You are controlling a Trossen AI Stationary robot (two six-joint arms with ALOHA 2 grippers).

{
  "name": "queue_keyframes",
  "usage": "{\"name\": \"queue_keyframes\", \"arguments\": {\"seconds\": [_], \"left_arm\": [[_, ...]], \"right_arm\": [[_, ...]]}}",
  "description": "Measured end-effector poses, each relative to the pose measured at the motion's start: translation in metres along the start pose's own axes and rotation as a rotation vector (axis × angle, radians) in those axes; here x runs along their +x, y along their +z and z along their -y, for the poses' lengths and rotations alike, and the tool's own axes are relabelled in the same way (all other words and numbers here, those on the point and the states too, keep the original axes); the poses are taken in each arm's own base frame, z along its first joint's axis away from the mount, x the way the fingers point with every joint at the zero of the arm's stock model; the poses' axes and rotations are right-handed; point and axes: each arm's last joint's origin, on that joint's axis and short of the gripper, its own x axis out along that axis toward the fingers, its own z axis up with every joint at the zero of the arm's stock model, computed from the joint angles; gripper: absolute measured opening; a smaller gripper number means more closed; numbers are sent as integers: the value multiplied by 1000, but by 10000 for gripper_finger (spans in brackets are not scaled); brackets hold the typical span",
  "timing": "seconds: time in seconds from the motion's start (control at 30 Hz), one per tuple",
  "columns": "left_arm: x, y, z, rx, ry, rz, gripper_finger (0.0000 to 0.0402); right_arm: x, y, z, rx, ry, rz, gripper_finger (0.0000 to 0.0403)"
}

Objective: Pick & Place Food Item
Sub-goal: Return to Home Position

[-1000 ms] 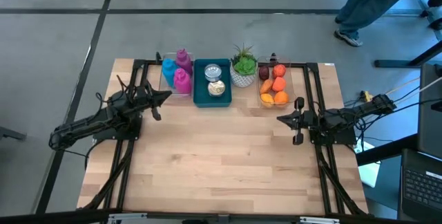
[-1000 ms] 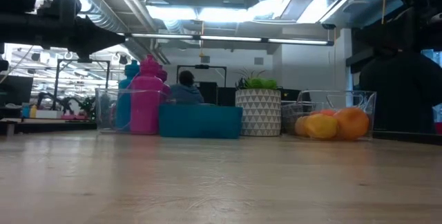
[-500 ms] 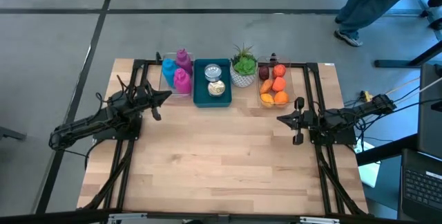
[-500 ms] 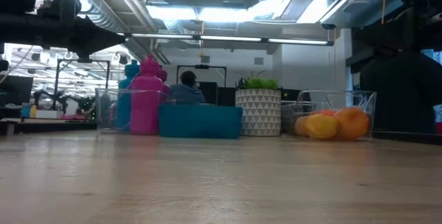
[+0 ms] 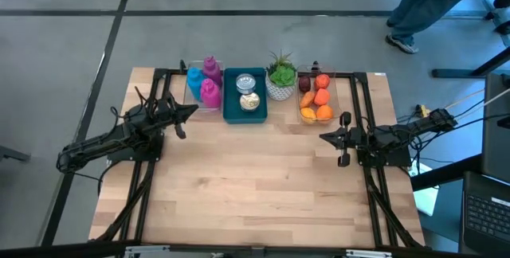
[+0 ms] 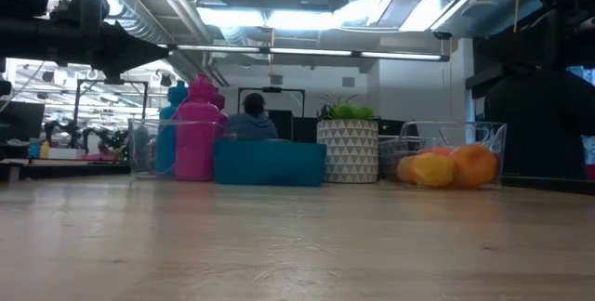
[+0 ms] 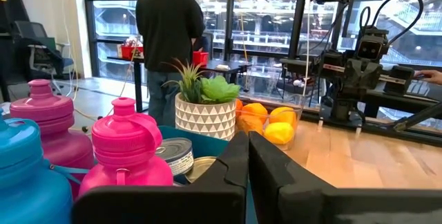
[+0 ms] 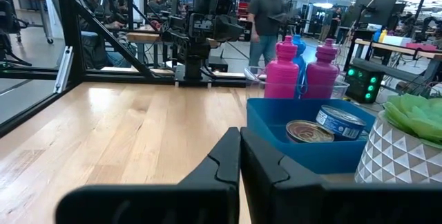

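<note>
Both grippers are parked out at the sides of the table [image 5: 255, 194]; the left gripper [image 5: 191, 110] sits at the left edge with its fingers [image 7: 231, 162] pressed together on nothing, and the right gripper [image 5: 323, 137] sits at the right edge, its fingers [image 8: 224, 158] likewise together and empty. From where I stand the sorting looks finished; the blue tuna can [image 8: 340, 122] lies flat inside the blue bin [image 5: 229, 116], beside a second can [image 8: 304, 131], at the middle of the far edge. The right transparent bin [image 6: 493, 143] holds the orange [image 5: 324, 113] and the lemon [image 7: 277, 133] among other fruit; a potted plant [image 5: 280, 79] stands between the two bins, and pink and blue bottles [image 5: 209, 91] fill the left transparent bin [image 5: 191, 91].

What matters for tucking away is that the row of bins lies ahead of each tool, toward the far edge and inward; the left gripper is the nearer, its tip just short of the bottle bin and aimed at it, while the right gripper points across the bare boards, well clear of the fruit bin. I judge that each arm need only draw back along its own line, away from the bins; a swing forward on the left could clip the bottles.
</note>
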Motion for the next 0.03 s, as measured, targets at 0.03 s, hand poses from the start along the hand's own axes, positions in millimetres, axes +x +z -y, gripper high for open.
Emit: {"name": "queue_keyframes", "arguments": {"seconds": [0.03], "left_arm": [[0, 0, 0, 0, 0, 0, 2]], "right_arm": [[0, 0, 0, 0, 0, 0, 9]]}}
